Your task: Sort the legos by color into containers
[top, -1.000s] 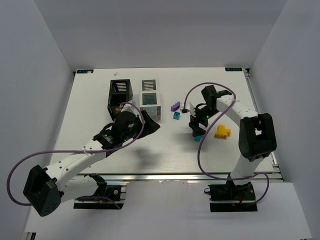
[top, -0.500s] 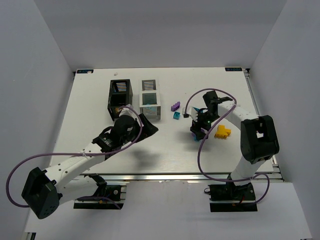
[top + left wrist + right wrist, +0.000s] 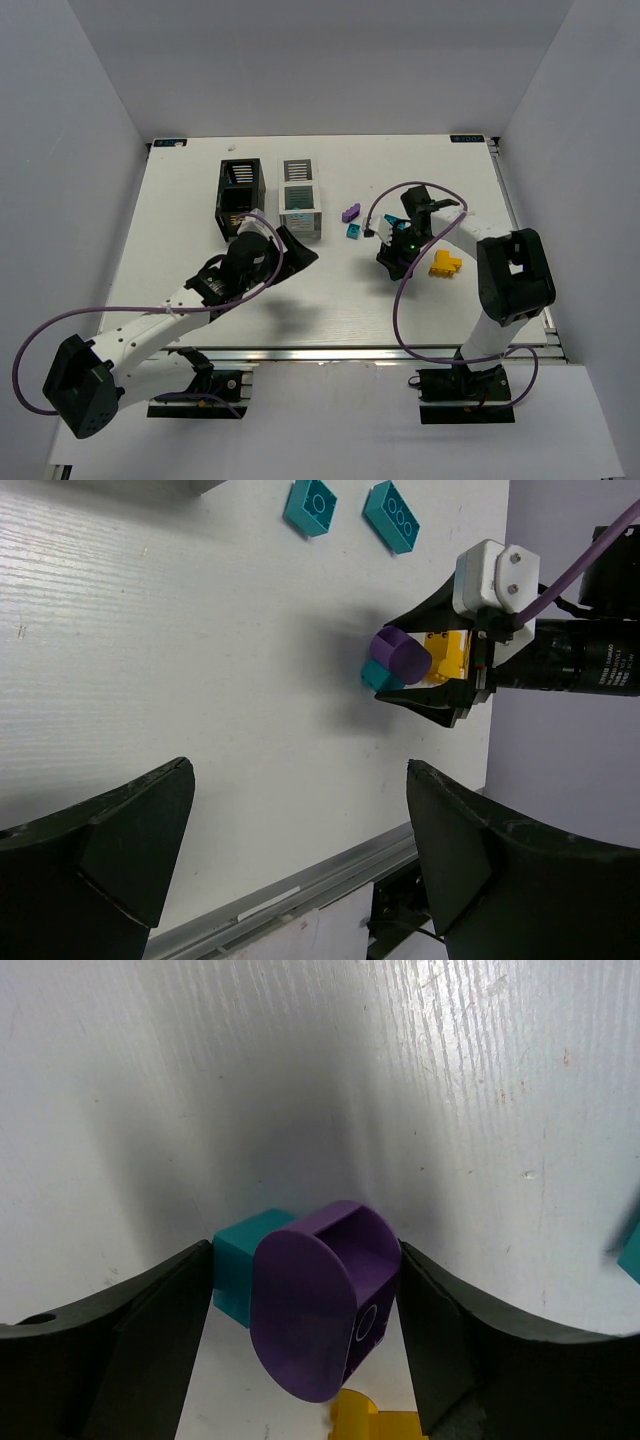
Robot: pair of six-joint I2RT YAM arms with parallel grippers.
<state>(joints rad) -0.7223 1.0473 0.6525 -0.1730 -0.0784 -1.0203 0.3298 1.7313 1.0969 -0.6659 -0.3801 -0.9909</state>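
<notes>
While gripping purple lego (image 3: 320, 1310), right fingers (image 3: 110, 1360) shifted.

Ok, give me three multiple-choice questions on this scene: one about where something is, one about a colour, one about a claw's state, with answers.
1. Where on the table does the yellow lego lie?
A) at its far left edge
B) just right of the right claw
C) at its far rim, behind everything

2. What colour is the rounded lego held in the right claw?
A) purple
B) red
C) white

3. How is the left claw?
A) shut on a lego
B) shut, empty
C) open, empty

Answers:
1 B: the top view shows it lying close beside that claw, on its right.
2 A: the right wrist view shows a purple piece gripped on both sides.
3 C: the left wrist view shows a wide gap with nothing in it.
</notes>
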